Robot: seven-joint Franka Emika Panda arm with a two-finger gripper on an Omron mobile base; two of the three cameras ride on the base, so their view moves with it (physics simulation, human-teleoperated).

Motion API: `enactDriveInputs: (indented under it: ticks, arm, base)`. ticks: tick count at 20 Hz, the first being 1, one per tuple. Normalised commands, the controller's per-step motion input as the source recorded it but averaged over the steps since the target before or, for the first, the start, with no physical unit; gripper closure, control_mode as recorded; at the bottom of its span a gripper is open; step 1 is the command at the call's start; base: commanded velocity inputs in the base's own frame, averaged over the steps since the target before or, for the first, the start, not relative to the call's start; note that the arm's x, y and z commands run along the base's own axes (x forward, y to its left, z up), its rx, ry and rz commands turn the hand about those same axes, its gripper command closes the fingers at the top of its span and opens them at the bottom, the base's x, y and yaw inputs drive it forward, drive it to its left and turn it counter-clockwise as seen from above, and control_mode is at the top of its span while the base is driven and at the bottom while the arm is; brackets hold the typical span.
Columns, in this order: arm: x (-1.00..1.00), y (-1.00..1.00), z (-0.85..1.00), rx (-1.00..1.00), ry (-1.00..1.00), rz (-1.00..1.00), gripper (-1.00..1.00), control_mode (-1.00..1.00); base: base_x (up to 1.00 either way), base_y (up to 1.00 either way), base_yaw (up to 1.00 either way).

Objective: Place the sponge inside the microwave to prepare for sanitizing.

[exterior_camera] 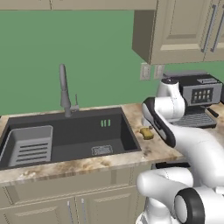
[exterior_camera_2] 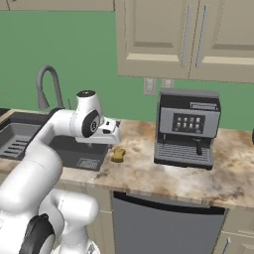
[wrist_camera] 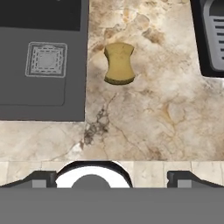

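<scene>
Hand view shows the sponge [wrist_camera: 119,64] lying on the counter [wrist_camera: 166,113], well ahead of the released gripper [wrist_camera: 111,179].

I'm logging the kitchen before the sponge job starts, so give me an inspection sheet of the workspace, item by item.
Surface: marbled beige counter, bare around the sponge.
Job's things: sponge lies flat on the counter, between the sink and the coffee machine, touching neither. Microwave: nothing seen.
Clutter: a grey rack sits in the sink's left end.
Grippers: gripper hangs above the counter near the sponge, jaws wide open, holding nothing.
Cables: nothing seen.
Surroundings: green wall, grey faucet behind the sink, wall outlet, beige cabinets above and below.
</scene>
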Motion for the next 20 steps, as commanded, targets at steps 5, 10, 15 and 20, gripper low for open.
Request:
enactDriveInputs:
  ticks: [5,10,15,20]
  arm:
    - [0.41,-0.11,-0.25,0.00,0.00,0.00,-1.00,-1.00]
    - [0.47,-0.16,-0.24,0.00,0.00,0.00,-1.00,-1.00]
    - [0.57,-0.12,-0.08,0.00,0.00,0.00,-1.00,-1.00]
    - [0.39,0.00,-0.10,0.00,0.01,0.00,-1.00,-1.00]
  base:
    - [0.00,0.00,0.00]
    - [0.00,0.00,0.00]
    - [0.00,0.00,0.00]
    - [0.00,0.00,0.00]
